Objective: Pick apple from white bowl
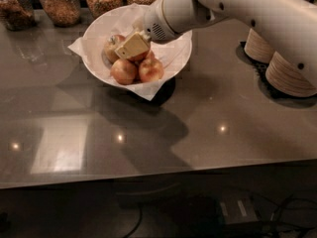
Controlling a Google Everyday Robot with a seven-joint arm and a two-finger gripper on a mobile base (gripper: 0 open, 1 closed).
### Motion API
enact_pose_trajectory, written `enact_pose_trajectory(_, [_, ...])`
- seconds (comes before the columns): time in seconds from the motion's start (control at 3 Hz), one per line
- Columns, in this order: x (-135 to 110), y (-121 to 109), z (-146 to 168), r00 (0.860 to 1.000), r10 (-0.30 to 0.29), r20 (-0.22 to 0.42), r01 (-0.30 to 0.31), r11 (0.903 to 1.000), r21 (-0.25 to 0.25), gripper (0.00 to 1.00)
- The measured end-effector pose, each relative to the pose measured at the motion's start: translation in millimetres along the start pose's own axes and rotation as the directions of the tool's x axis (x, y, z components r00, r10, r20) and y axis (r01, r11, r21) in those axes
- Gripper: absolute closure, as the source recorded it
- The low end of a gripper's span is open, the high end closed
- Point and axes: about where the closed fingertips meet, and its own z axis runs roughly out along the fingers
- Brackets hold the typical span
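Gripper [132,44] low inside white bowl [180,53] on counter [208,128], right over apple [145,56]. Apple sits mid-bowl, mostly hidden, behind paler apples [124,71]. Gripper is open.

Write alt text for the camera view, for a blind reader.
The robot's hand reaches among apples in a paper-lined white bowl, over a red apple, on a dark counter. Glass jars stand behind; paper bowl stacks sit right.

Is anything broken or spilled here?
Nothing looks broken or spilled. The apples sit in the bowl, the paper just pokes over its rim, and the gripper is down among them.
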Motion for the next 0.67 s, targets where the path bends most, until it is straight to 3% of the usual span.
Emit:
enact_pose_trajectory(0.33, [0.6, -5.7, 6.1, 0.999, 0.033, 0.019, -0.033, 0.9994, 0.009, 0.21])
enact_pose_trajectory(0.67, [-0.1, -10.4, 7.5, 0.998, 0.051, 0.029, -0.051, 0.9985, 0.021, 0.16])
